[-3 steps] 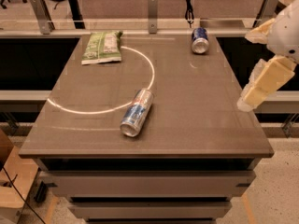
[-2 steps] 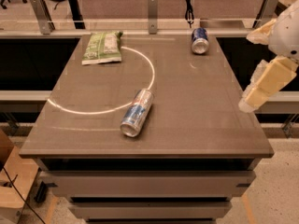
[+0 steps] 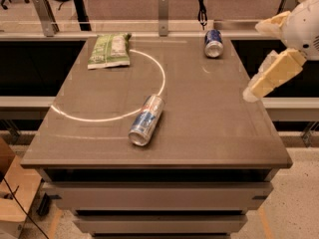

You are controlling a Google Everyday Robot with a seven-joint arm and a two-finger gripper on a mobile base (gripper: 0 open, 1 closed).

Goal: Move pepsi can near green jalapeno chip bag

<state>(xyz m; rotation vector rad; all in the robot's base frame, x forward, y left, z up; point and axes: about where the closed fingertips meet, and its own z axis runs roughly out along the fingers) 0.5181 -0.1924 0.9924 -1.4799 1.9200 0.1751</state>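
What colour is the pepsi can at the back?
Pepsi can: dark blue, silver top (camera view). End effector hovers right of the table.

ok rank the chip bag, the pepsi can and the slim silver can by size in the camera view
1. green chip bag and slim silver can: about alike; the can lies nearer the camera, so unsure.
2. pepsi can: smallest, farthest back.
pincer hangs by the table's right edge.

Moderate, even indoor light from overhead. Bright curved arc of glare [image 3: 162,73] on dull table [image 3: 219,118], sweeping from left edge past chip bag [image 3: 109,50] down to silver can [image 3: 146,120]. Soft, short shadows under both cans. Gripper [image 3: 255,87] pale and brightly lit, beside table's right edge. Dark recesses on both sides of table.
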